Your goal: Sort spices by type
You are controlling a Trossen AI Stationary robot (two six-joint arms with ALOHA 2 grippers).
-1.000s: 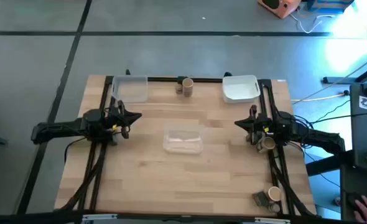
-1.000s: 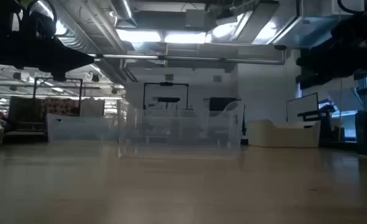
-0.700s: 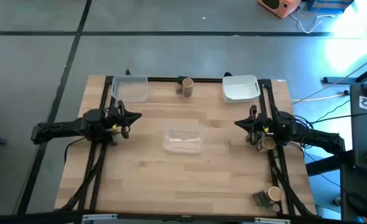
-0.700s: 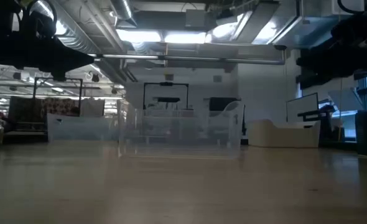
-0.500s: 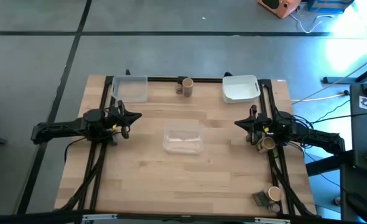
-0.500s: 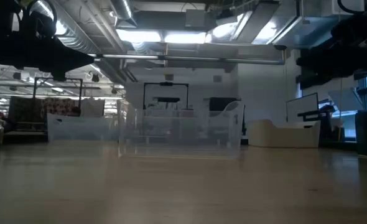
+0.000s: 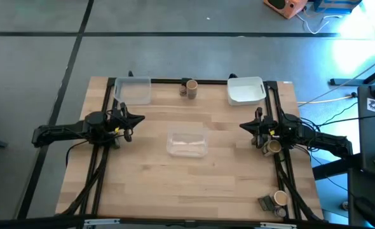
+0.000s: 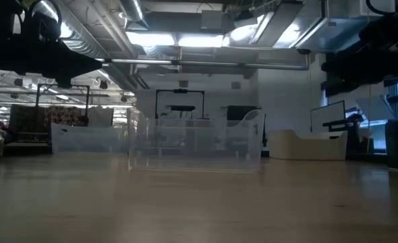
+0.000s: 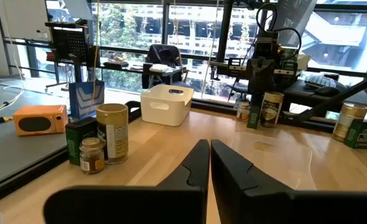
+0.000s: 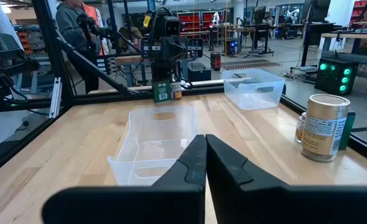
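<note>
From above, the left gripper [image 7: 138,117] and right gripper [image 7: 243,126] flank the clear tray [image 7: 187,142], fingers together, empty. Spices [image 7: 189,88] stand beyond it. The left wrist view shows spices [image 9: 100,143] near a white tray [image 9: 166,104].

Clear tray [image 7: 187,143] mid-table between both arms; two trays [image 7: 133,90] and spices [image 7: 189,88] along far edge.

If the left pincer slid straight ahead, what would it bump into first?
Probably the right gripper. The shut left pincer points across the table toward the right arm, and the clear tray lies first along the way, though slightly to one side, so it would pass well above it.
</note>
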